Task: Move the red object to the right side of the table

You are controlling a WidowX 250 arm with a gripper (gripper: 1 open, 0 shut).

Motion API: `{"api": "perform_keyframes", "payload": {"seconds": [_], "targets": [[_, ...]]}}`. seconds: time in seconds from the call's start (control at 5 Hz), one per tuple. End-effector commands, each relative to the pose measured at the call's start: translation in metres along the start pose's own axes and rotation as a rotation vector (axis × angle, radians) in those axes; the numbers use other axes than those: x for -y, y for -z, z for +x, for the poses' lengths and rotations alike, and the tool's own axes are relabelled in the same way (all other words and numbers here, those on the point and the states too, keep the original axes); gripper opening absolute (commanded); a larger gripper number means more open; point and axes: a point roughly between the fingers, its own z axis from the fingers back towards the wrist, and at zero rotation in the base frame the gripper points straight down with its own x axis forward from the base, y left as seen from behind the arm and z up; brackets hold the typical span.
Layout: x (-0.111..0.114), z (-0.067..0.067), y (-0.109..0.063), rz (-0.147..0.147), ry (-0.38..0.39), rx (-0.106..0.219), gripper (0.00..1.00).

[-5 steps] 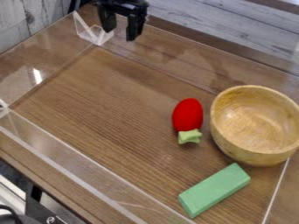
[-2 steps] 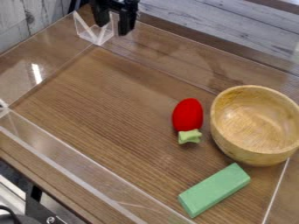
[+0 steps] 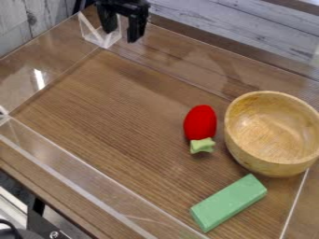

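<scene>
Pincer (image 3: pixel 125 35) fingers hang apart at the far left, with nothing between them, well away from the red toy fruit (image 3: pixel 200 122). That fruit lies on its side toward the right of the scene, its light green stem end (image 3: pixel 202 147) pointing near, just left of the wooden bowl (image 3: pixel 270 133).

The step in hand, as I judge it, is the reach. Bring the pincer across high, then lower it straight over the red body, fingers open – one on the left flank, one on the right would span the narrow way, but the right finger must slip between fruit and bowl. If that gap proves tight, turn the wrist a little rather than push the bowl. Grip the full red middle, not the stem end; a rounded skin may roll or squirt out if pinched off centre. Close gently, lift clear of the bowl's rim, and set it down low before letting go.

Underneath is a brown wood-grain table (image 3: pixel 112 117), smooth-looking, with a clear low wall (image 3: pixel 35 95) at the left. A green block (image 3: pixel 229 203) lies slantwise at the near right – worth keeping clear of when choosing the landing spot.
</scene>
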Motion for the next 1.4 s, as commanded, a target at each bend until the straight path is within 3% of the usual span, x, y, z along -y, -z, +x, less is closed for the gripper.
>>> {"api": "perform_keyframes", "payload": {"seconds": [0.0, 0.6, 1.0, 1.2], "targets": [[-0.009, 0.01, -0.037, 0.033, -0.037, 0.089, 1.0], [-0.006, 0.005, -0.025, 0.045, -0.055, 0.108, 1.0], [-0.006, 0.011, -0.047, 0.035, 0.002, 0.139, 1.0], [-0.013, 0.008, -0.048, 0.044, -0.009, 0.133, 1.0]]}}
